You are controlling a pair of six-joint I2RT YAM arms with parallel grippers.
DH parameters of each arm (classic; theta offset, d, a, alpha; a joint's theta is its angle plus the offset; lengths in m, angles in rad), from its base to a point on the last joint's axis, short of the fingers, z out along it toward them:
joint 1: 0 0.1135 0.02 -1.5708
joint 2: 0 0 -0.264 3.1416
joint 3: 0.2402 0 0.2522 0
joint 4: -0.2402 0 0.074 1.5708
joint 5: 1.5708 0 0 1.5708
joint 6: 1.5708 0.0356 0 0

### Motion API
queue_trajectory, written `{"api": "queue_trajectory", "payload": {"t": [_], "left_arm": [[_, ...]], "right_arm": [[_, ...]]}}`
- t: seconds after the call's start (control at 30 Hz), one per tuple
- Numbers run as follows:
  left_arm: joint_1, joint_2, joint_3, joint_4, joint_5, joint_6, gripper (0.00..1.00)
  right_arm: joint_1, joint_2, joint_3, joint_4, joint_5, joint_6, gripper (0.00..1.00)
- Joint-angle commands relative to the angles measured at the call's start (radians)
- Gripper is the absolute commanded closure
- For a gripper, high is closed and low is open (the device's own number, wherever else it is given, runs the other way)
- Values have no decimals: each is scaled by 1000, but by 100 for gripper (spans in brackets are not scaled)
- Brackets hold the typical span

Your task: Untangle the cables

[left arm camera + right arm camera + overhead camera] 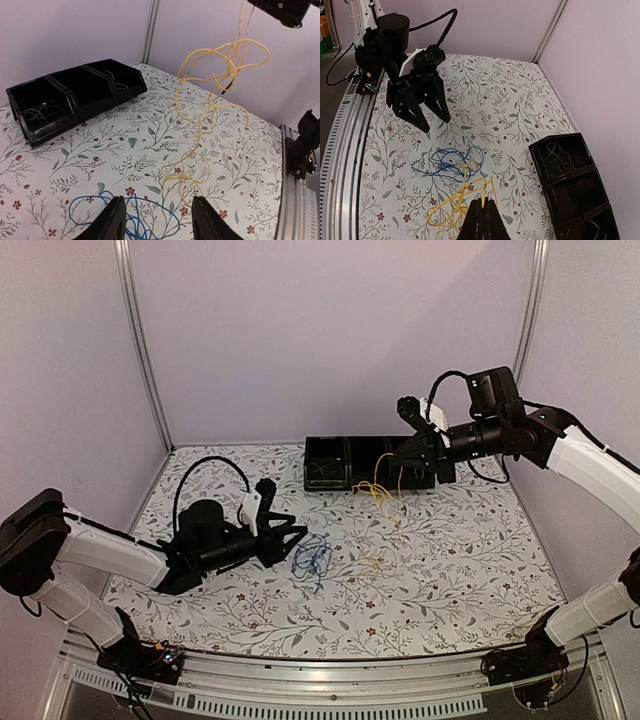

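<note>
Above the far right of the table, just in front of the black bins: right gripper found raised, fingers clamped together on the yellow cable. Hangs from that pinch in loose loops, lowest coils lying on the table. Near the middle of the table: blue cable lying in a flat bundle, nothing gripping it. Left gripper held low just beside that bundle, fingers spread apart, holding nothing. Whether the lowest yellow coils touch the blue bundle: not settled. Apart in the overhead view, overlapping in the right wrist view, possibly by angle alone. Inside the bins: thin whitish cable in one end compartment, a few yellowish strands in the opposite end compartment.

Step in hand, as judged: lifting the yellow cable clear of the rest for carrying to a bin. Task judged partly done, with yellow in the air and blue on the table. Next move, as judged: carry the yellow over a compartment without dragging its trailing coils through the blue, then part the fingers. Risk noted: snagged tail pulling the blue along. For the left side: close on the blue bundle, or pin it down during the lift.
</note>
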State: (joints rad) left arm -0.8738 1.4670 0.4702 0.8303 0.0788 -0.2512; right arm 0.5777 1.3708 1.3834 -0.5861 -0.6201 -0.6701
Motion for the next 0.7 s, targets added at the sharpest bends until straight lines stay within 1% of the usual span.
{"api": "queue_trajectory", "payload": {"t": [0.0,0.1,0.33,0.53,0.67], "left_arm": [[-47,-13,3,27,101,74,52],[-71,31,21,85,154,78,50],[-88,209,144,135,134,118,48],[-89,395,333,151,182,136,47],[-89,521,454,201,219,106,49]], "right_arm": [[8,11,-20,77,-41,61,100],[8,20,-20,80,-52,71,100],[11,25,-4,70,-75,90,100],[13,23,-4,65,-86,100,100],[13,26,4,68,-91,107,100]]}}
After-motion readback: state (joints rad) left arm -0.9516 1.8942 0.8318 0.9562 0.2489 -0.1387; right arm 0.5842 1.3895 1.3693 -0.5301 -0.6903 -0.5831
